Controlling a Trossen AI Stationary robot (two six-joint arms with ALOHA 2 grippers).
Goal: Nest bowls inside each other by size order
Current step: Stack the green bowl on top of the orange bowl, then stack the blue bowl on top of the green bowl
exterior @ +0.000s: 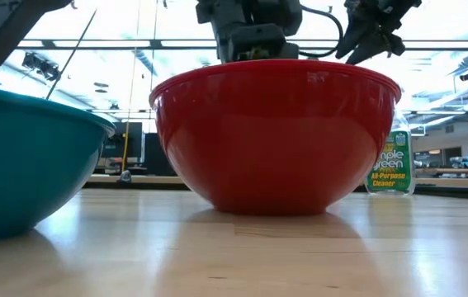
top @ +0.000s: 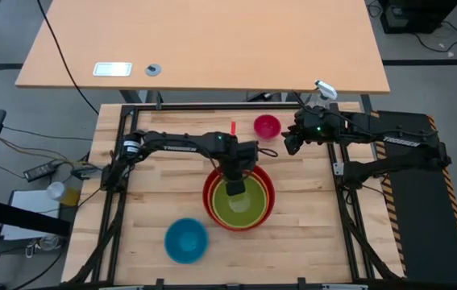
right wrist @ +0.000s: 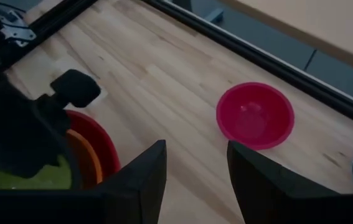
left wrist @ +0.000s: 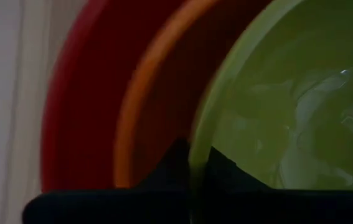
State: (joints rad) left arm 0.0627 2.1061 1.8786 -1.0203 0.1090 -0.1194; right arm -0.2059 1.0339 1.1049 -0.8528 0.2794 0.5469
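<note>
The red bowl (top: 210, 196) stands mid-table with the orange bowl (top: 270, 193) and the lime green bowl (top: 244, 205) inside it. My left gripper (top: 236, 185) reaches over them from the far side and is shut on the green bowl's rim. The blue bowl (top: 186, 240) stands on its base near the front edge. The magenta bowl (top: 267, 126) stands at the far side. My right gripper (top: 292, 145) hovers open and empty just right of it; in the right wrist view its fingers (right wrist: 195, 165) point toward the table between the magenta bowl (right wrist: 255, 116) and the stack. My left gripper holds the lime green bowl by its rim on the far side (left wrist: 196, 149), one finger inside the bowl and one outside, between it and the orange bowl (left wrist: 129, 130). The fingers come from above, pointing down. The green bowl sits upright within the orange and red bowls.
A clear spray bottle with a green label (exterior: 390, 165) stands at the table's far right corner, beyond the right arm. Black frame rails run along the table's edges (top: 342, 201). Bare wood lies left of the stack and right of the blue bowl.
</note>
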